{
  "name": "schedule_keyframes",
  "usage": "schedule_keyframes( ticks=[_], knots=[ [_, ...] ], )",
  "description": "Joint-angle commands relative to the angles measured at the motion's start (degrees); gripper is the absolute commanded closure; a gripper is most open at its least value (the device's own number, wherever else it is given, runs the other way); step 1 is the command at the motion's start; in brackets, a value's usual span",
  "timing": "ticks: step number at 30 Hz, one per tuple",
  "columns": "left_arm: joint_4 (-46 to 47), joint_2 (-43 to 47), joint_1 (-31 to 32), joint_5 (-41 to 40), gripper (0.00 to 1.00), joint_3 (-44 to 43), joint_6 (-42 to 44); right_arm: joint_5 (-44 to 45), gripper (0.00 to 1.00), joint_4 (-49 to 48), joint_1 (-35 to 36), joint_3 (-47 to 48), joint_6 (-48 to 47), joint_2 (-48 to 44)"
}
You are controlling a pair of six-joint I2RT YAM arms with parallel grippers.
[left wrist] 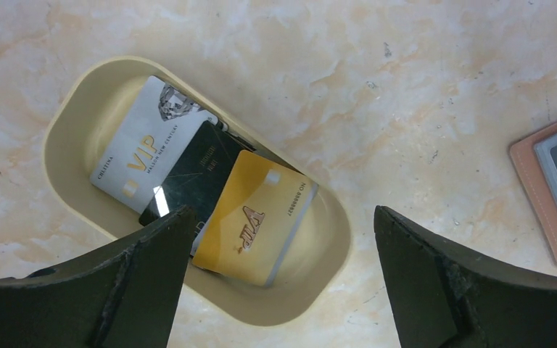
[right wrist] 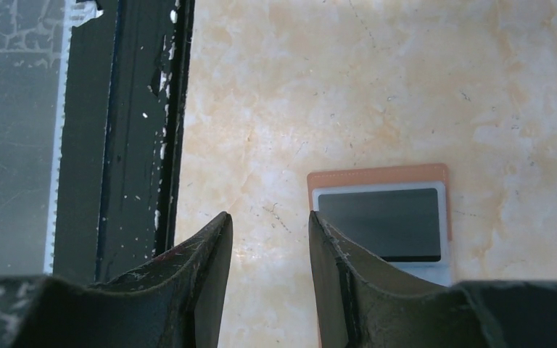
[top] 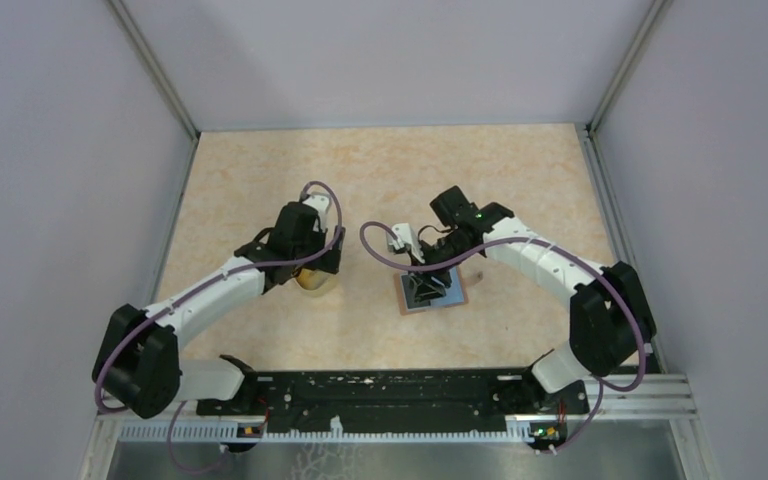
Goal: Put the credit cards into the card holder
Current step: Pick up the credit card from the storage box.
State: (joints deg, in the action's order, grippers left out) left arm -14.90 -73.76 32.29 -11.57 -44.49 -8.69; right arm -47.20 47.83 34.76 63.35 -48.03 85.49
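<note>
Beige marbled surface (top: pixel 380 170), veined in pale orange and flecked with small dark marks. Shut in by pale grey walls at the left, right and far sides. Edged at the near side by a black mounting rail (top: pixel 400 392), scuffed with white specks. Carries, left of centre, a cream-yellow oblong cup (left wrist: pixel 72 130) with rounded ends, standing upright on its base. Carries, to the right of the cup and not touching it, the card holder (right wrist: pixel 388 217), lying open and flat: salmon-brown border, light blue lining, dark window pocket facing up.
</note>
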Motion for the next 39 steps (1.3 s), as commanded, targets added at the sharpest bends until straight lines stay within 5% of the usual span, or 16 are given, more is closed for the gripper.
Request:
schedule_keyframes(
  ticks=[1, 9, 12, 21, 25, 28, 39],
  knots=[
    [-0.6, -1.5, -3.1, 4.2, 0.03, -1.7, 2.7, -3.1, 0.57, -2.4, -0.8, 0.2, 0.9, -2.5],
    [-2.6, -4.8, -7.5, 1.3, 0.37, -3.1, 3.7, -3.5, 0.57, -2.6, -1.3, -0.4, 0.8, -2.1],
    [-3.2, -6.1, -7.5, 2.1, 0.41, -3.5, 4.0, -3.5, 0.57, -2.6, -1.5, -0.4, 0.8, -1.9],
    [-4.2, -9.1, -7.8, 11.0, 0.40, -4.2, 3.5, -3.9, 0.57, -2.2, -1.8, -0.2, 0.7, -1.6],
    [-2.8, -9.8, -7.7, 15.5, 0.22, -5.3, 2.0, -4.2, 0.57, -2.0, -2.0, -0.2, 0.4, -1.6],
    [-1.2, -10.9, -7.7, 17.0, 0.18, -6.7, 0.4, -4.1, 0.57, -1.8, -2.1, -0.1, 0.2, -1.5],
    [1.5, -15.4, -7.4, 16.6, 0.23, -11.1, -3.5, -4.7, 0.57, -0.9, -3.4, 0.0, -0.5, -1.0]
  ],
)
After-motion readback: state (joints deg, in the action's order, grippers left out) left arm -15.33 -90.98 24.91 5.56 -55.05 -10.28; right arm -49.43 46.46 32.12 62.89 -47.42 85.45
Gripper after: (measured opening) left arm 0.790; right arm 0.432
